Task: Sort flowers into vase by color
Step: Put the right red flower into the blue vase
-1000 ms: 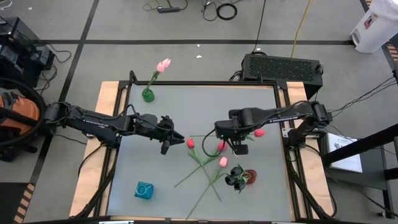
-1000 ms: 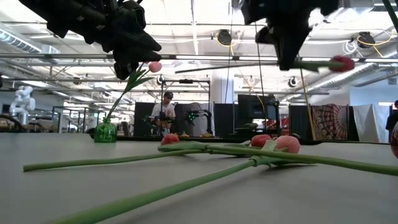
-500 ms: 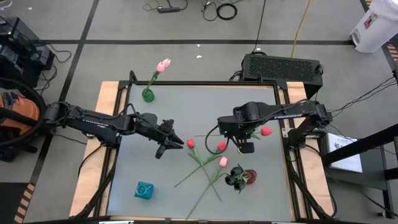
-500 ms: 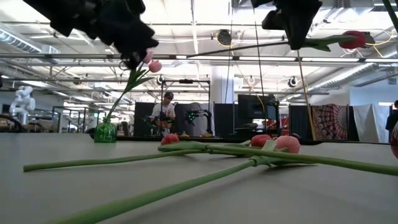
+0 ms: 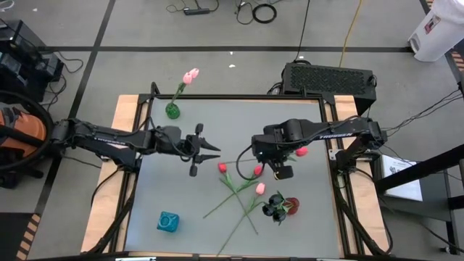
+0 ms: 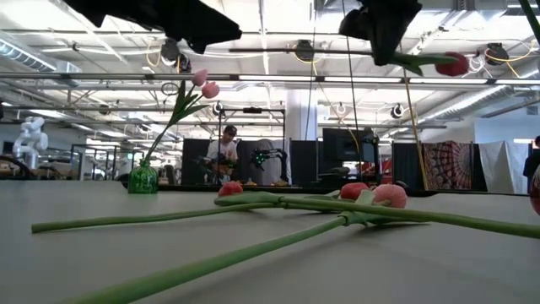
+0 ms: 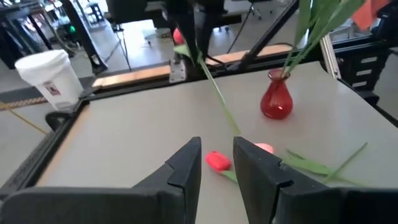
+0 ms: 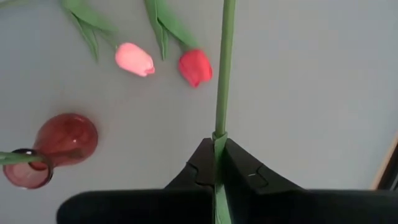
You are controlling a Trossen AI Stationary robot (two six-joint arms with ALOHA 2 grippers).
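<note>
Tabletop (image 5: pixel 181 188): grey surface in a light wooden frame, seen from above with both arms reaching over it.

Right gripper (image 5: pixel 279 171): raised above the right-centre of the tabletop, fingers closed tight on the thin green stem of a red tulip (image 5: pixel 301 152); in the right wrist view the stem (image 8: pixel 222 74) runs straight out from between the pinched fingers. The low view shows this flower held level, well above the surface, red head (image 6: pixel 453 63) to the right.

Left gripper (image 5: pixel 205 148): in the air over the left-centre of the tabletop, fingers partly apart with a narrow gap, holding nothing (the left wrist view shows a red tulip head between them, lying beyond on the tabletop).

Loose flowers: a red tulip (image 5: pixel 222 167), a second red tulip (image 5: pixel 257 170) and a pink tulip (image 5: pixel 260 188) lie near the middle, their green stems crossing and trailing toward the near edge.

Green vase (image 5: pixel 172 111): far-left corner, holding two pink tulips (image 5: pixel 190 75) that lean out beyond the far edge.

Red vase (image 5: pixel 291 206): near right, just beside the loose flowers, with dark tulip heads (image 5: pixel 274 206) over it; in the left wrist view green stems stand in it.

Teal vase (image 5: pixel 168 222): near left, well apart from everything else.

Room beyond: a person (image 6: pixel 223 152) in the distance in the low view
</note>
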